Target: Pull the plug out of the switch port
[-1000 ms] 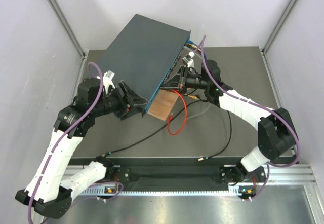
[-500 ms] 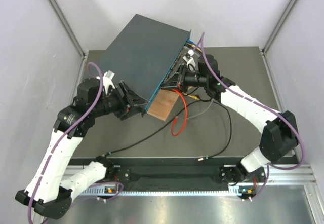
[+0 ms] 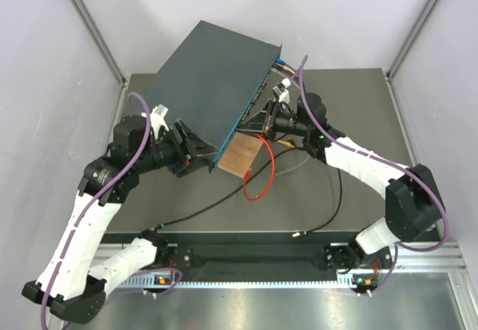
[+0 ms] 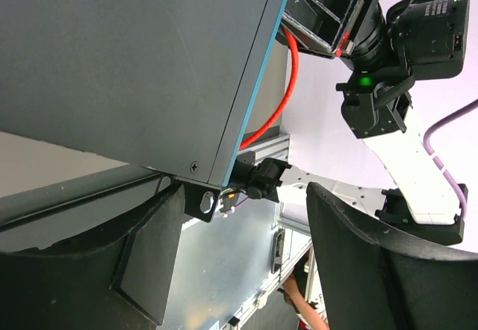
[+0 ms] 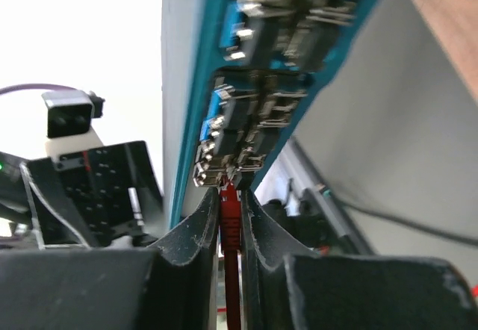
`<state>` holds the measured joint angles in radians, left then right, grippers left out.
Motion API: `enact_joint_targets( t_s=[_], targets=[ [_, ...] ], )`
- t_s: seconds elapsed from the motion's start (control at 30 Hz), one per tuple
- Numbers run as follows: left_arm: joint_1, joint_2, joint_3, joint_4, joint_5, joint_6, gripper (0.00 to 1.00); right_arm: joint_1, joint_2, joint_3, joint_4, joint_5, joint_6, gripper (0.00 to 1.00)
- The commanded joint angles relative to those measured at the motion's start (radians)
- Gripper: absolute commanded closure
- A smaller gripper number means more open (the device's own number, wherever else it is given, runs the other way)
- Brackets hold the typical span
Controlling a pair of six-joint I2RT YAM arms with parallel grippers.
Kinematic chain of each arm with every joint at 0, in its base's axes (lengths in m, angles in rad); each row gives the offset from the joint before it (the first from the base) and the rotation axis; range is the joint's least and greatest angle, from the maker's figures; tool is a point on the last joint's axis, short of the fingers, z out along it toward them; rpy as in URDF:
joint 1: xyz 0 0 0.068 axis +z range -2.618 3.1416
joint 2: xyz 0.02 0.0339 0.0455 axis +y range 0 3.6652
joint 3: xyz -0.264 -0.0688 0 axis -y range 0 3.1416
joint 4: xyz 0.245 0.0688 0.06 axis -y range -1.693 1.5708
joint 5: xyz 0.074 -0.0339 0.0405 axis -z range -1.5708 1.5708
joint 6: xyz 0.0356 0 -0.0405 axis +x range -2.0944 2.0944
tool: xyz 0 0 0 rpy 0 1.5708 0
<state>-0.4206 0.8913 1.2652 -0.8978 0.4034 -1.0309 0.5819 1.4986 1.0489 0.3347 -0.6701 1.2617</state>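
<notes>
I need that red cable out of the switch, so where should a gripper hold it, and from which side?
Grip the red plug by its body right at the switch socket, coming straight at the port face, as the right gripper does: its narrow flat sides suit a pinch.

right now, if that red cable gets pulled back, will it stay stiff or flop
Probably floppy: the red cable sags in a loose loop off the switch, so it should trail limply. The plug pinched in the right pincer looks rigid, likely coming out straight.
</notes>
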Motion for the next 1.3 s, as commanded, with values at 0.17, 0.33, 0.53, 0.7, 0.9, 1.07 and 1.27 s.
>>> enact_joint_targets(
  t_s=[0.17, 0.33, 0.53, 0.7, 0.9, 1.07, 1.27],
  targets=[
    [-0.004, -0.040, 0.002, 0.042, -0.009, -0.014, 0.29, 0.006, -0.064, 0.026, 0.473, 0.003, -0.022, 1.00],
    [-0.003, -0.046, -0.009, 0.057, -0.005, -0.027, 0.29, 0.001, -0.011, -0.016, 0.706, 0.012, 0.174, 1.00],
    [-0.004, -0.058, -0.012, 0.053, -0.015, -0.028, 0.29, -0.005, 0.052, -0.098, 1.041, 0.014, 0.369, 1.00],
    [-0.004, -0.068, -0.024, 0.051, -0.017, -0.029, 0.29, -0.014, 0.084, -0.159, 1.185, -0.008, 0.410, 1.00],
    [-0.004, -0.077, -0.036, 0.066, -0.017, -0.038, 0.29, -0.022, 0.081, -0.219, 1.231, -0.054, 0.409, 1.00],
    [-0.003, -0.071, -0.038, 0.073, -0.012, -0.040, 0.29, -0.034, 0.052, -0.276, 1.172, -0.092, 0.381, 1.00],
    [-0.004, -0.066, -0.009, 0.048, -0.028, -0.017, 0.29, -0.109, -0.390, -0.322, 0.035, -0.077, -0.187, 1.00]
  ],
)
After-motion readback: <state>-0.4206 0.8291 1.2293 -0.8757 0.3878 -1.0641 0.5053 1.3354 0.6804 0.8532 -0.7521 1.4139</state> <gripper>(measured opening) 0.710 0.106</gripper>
